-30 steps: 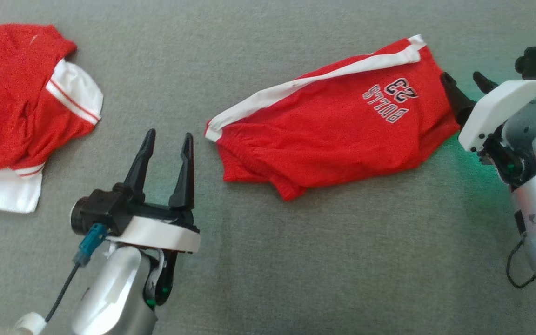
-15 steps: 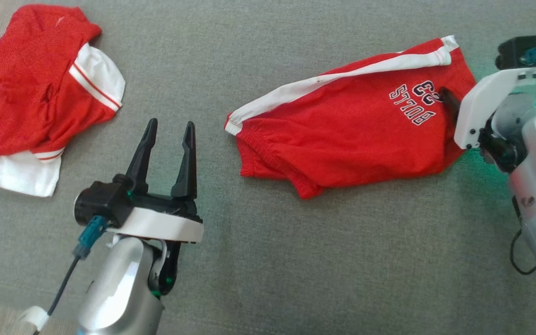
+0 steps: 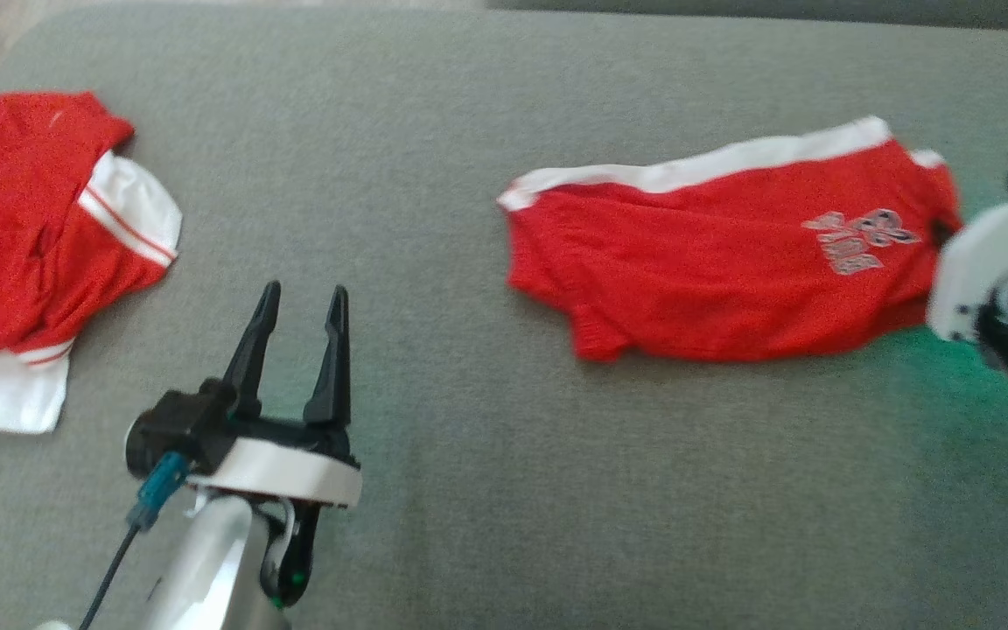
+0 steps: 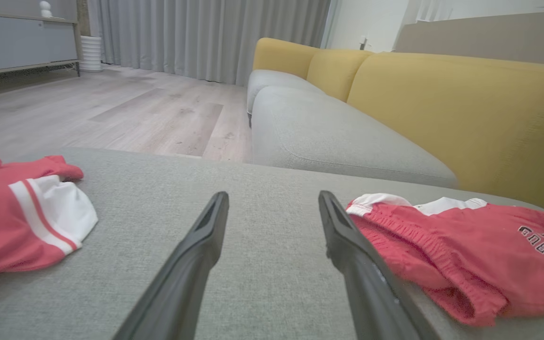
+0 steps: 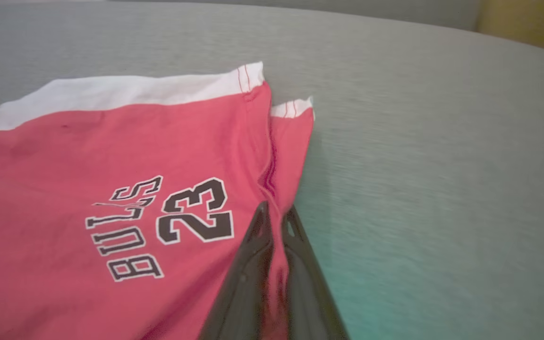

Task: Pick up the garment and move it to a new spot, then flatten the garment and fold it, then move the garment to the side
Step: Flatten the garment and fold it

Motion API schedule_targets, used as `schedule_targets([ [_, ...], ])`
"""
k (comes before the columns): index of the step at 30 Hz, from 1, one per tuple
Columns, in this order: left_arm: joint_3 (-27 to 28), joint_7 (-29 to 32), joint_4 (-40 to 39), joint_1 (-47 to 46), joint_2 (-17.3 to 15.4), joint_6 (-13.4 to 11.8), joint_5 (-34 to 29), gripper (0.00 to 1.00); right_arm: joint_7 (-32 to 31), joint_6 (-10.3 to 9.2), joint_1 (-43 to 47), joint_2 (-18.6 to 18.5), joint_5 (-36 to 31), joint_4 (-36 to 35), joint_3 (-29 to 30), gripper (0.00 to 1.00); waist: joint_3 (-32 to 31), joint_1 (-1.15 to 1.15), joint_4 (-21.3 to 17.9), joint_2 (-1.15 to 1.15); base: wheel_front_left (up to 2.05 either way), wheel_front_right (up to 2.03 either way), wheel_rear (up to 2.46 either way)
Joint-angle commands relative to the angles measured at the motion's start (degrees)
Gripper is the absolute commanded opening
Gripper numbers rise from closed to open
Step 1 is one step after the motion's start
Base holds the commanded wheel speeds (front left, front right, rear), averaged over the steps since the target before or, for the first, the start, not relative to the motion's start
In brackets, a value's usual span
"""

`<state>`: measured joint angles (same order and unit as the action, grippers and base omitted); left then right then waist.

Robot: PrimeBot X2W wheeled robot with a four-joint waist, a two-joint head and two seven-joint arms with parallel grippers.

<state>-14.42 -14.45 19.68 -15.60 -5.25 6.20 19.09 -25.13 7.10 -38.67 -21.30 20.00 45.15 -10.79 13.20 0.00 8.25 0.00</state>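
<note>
**One corner of the red shorts (image 3: 731,271) is pinched by the right gripper (image 3: 939,233)**

Head view: the left gripper (image 3: 305,289) is above the grey cushion (image 3: 469,131). Its two dark fingers are spread wide and nothing is between them. The red shorts lie flat on the cushion, to the right of the left gripper and a little beyond it, well apart from it. Their white band (image 3: 696,166) runs along the edge far from the left gripper. The right gripper is at the end of the shorts farthest from the left gripper. That part of the view is blurred, so its fingers cannot be read there. A second red-and-white garment (image 3: 31,227) lies crumpled to the left of the left gripper, also apart from it.

Left wrist view: the left gripper's fingers stand wide apart over bare cushion. The waistband end of the shorts lies near its right-hand finger. At the far end of the shorts one dark fingertip of the right gripper rests by the print (image 4: 536,238). Beyond the left gripper are a yellow sofa back (image 4: 442,104) and a wooden floor (image 4: 111,108).

Right wrist view: the right gripper's fingers are pressed together with a fold of red cloth caught between them. They grip the hem corner just beside the "BULLS 23" print, at the end away from the left gripper.
</note>
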Motion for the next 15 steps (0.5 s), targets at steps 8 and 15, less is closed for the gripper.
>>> schedule_targets([
  [8, 2.4, -0.5, -1.2, 0.2, -2.6, 0.6, -0.6, 1.0, 1.2, 0.39, 7.0, -3.2, -10.0, -11.4, 11.1, 0.0, -3.2, 0.0, -4.0, 0.0, 0.0, 0.0, 0.0],
  [15, 1.8, -0.5, -0.5, 0.0, -2.3, 0.7, -0.4, 1.0, -2.4, 0.39, 10.1, 0.6, -13.6, -23.3, 9.7, 0.0, -4.0, 0.0, -4.2, 0.0, 0.0, 0.0, 0.0],
])
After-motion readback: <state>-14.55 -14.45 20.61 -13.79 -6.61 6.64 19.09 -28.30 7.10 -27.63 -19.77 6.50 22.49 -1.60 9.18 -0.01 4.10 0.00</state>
